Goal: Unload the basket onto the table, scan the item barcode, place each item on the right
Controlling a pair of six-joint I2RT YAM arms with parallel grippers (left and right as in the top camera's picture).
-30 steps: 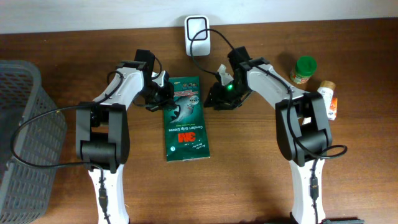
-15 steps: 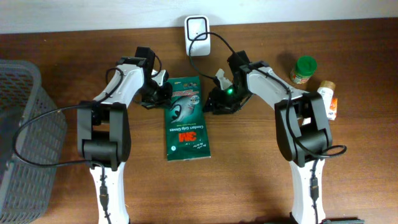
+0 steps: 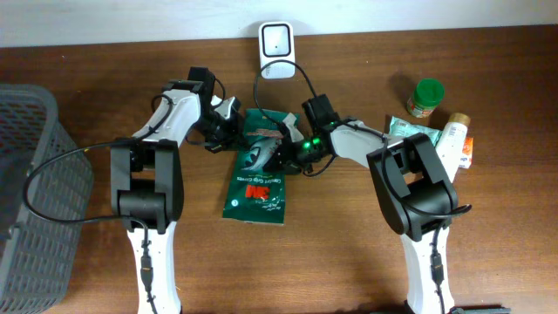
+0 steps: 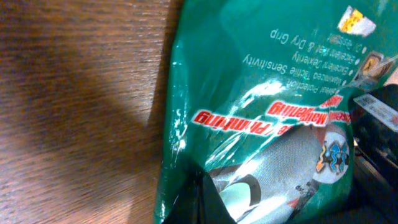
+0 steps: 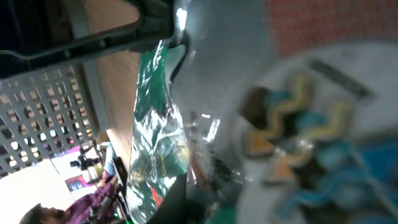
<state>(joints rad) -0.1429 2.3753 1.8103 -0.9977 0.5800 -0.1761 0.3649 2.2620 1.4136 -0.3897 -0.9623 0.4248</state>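
Observation:
The item is a green glove packet (image 3: pixel 257 170) with red and white print, lying crumpled mid-table. My left gripper (image 3: pixel 232 123) is shut on its upper left edge. In the left wrist view the packet (image 4: pixel 267 106) fills the right part of the frame, and the dark left gripper (image 4: pixel 208 202) pinches its film. My right gripper (image 3: pixel 285 145) is shut on the packet's upper right part. The right wrist view shows the shiny packet (image 5: pixel 155 124) bunched at the right gripper (image 5: pixel 189 196). The barcode is hidden. A white scanner (image 3: pixel 275 39) stands at the table's back edge.
A grey mesh basket (image 3: pixel 26 192) stands at the left edge. At the right are a green-lidded jar (image 3: pixel 426 96), an orange-capped bottle (image 3: pixel 458 135) and another green pack (image 3: pixel 410 131) beside my right arm. A black cable runs from my right gripper.
My right gripper moved left onto the packet and shut on it. The packet's top bunched up and its lower end swung left. The left gripper kept its hold.

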